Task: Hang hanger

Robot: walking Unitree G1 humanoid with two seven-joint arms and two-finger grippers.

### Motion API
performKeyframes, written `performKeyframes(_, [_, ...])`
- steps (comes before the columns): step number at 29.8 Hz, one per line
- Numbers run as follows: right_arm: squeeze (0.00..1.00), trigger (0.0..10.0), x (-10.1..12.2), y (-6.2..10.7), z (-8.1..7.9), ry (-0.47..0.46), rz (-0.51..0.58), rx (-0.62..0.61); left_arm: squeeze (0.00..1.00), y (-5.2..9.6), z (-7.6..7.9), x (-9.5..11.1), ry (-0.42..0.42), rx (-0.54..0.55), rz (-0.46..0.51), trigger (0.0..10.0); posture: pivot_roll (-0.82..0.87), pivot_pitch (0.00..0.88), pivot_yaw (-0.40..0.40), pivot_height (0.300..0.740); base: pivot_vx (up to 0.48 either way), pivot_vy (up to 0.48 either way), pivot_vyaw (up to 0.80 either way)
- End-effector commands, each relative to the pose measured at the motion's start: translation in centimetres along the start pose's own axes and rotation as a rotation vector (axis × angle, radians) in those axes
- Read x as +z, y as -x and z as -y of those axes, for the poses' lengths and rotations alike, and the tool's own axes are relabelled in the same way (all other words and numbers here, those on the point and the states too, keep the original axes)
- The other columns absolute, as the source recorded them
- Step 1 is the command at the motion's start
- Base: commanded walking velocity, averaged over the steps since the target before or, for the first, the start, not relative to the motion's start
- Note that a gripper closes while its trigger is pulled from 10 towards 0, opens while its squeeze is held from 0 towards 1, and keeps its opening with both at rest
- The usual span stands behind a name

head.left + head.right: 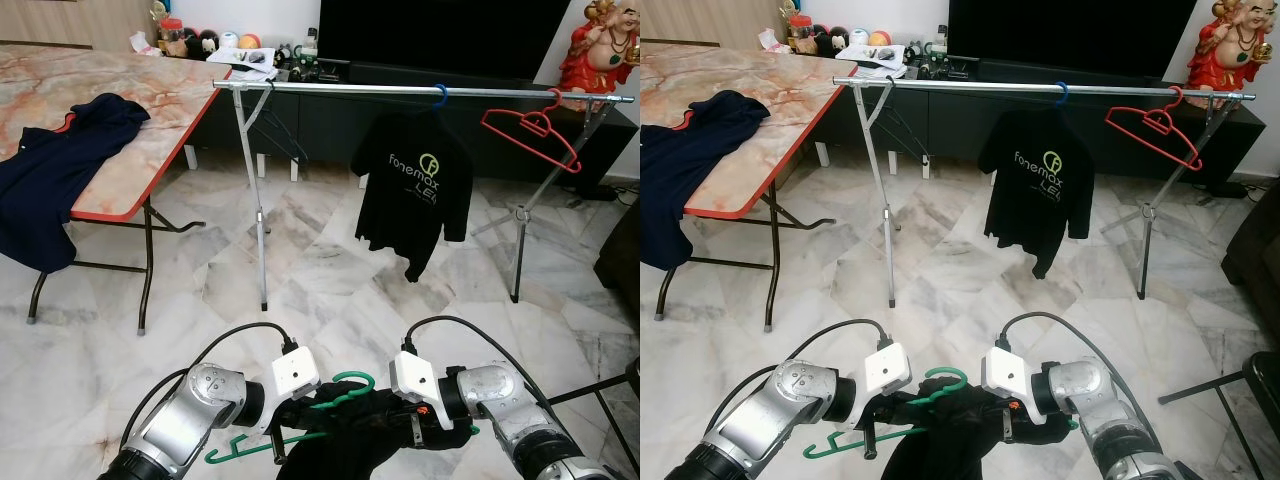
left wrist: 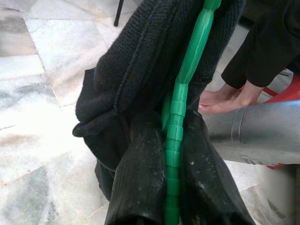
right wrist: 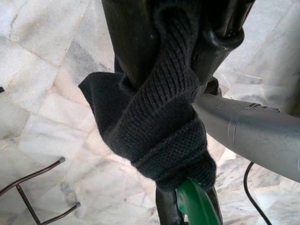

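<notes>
The green hanger [image 1: 300, 425] sits low in front of the robot, above the marble floor [image 1: 330, 290], with a black knitted garment [image 1: 345, 435] draped over it. Its hook curves up between the two wrists and one green end pokes out below the left arm.

Both silver arms bend inward so the wrists face each other. The left claw [image 2: 173, 164] is closed on the hanger: the left wrist view shows its two black fingers [image 2: 138, 173] pressed on either side of the green bar, with the knit bunched over them. The right claw [image 3: 176, 70] pinches a thick twisted fold of the garment between its fingers, and a green piece of the hanger peeks out beneath that fold.

In the left wrist view, a person's bare feet in dark trousers appear behind the garment, beside something red that is cut off. The right wrist view shows dark metal legs [image 3: 33, 187] on the floor; what they belong to cannot be made out.

From the head views, the claws' fingertips are buried in the fabric. Farther off stands a metal clothes rail [image 1: 420, 91] carrying a black T-shirt [image 1: 412, 190] on a blue hanger [image 1: 440, 96] and a bare red hanger [image 1: 530, 128]. To the left, a dark blue garment [image 1: 60, 160] lies across the worktop [image 1: 150, 110].
</notes>
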State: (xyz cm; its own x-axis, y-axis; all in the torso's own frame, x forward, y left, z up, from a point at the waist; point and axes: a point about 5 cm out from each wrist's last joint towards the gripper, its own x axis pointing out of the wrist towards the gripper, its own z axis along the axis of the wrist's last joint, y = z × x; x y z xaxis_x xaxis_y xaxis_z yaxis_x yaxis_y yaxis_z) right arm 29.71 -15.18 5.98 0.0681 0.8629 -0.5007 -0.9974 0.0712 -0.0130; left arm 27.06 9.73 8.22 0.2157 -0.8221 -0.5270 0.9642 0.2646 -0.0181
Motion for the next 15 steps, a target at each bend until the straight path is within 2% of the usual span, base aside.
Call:
performKeyframes(1, [0.00,0.0,0.88,0.33,0.64,0.032,0.027,-0.028,0.00,-0.06,-0.20,0.22,-0.002,0.003,-0.003,0.0,0.02,0.068,-0.083,0.740,0.000,0.000,0.00])
performKeyframes(3, [0.00,0.0,0.87,0.31,0.63,0.030,0.026,-0.026,0.00,-0.05,-0.21,0.24,-0.005,0.003,-0.002,0.0,0.02,0.068,-0.083,0.740,0.000,0.000,0.00])
performKeyframes(4, [0.00,1.5,0.87,0.30,0.64,0.028,0.025,-0.027,0.00,-0.05,-0.22,0.25,-0.005,0.002,-0.002,0.0,0.02,0.071,-0.084,0.740,0.000,0.000,0.00])
performKeyframes(5, [0.00,4.5,0.83,0.29,0.64,0.022,0.021,-0.024,0.00,-0.05,-0.25,0.26,-0.006,0.003,-0.002,0.0,0.02,0.074,-0.084,0.740,0.000,0.000,0.00])
performKeyframes(6, [0.00,10.0,0.85,0.28,0.65,0.024,0.021,-0.024,0.00,-0.04,-0.27,0.27,-0.006,0.003,-0.002,0.0,0.02,0.074,-0.084,0.740,0.000,0.000,0.00])
performKeyframes(8, [0.84,10.0,1.07,0.28,0.90,0.008,0.036,-0.039,0.00,0.00,-0.33,0.28,-0.004,0.007,0.001,0.0,0.02,0.080,-0.083,0.740,0.000,0.000,0.00])
performKeyframes(9, [0.84,10.0,1.07,0.28,0.90,0.008,0.036,-0.039,0.00,0.00,-0.33,0.28,-0.004,0.007,0.001,0.0,0.02,0.080,-0.083,0.740,0.000,0.000,0.00])
performKeyframes(10, [1.00,10.0,1.14,0.33,0.98,0.007,0.038,-0.044,0.00,0.02,-0.35,0.28,-0.002,0.009,0.002,0.0,0.02,0.080,-0.082,0.740,0.000,0.000,0.00])
performKeyframes(15, [1.00,10.0,1.20,0.94,1.19,0.007,0.034,-0.047,0.00,0.03,-0.41,0.30,0.002,0.008,0.007,0.0,0.01,0.085,-0.080,0.740,0.000,0.000,0.00])
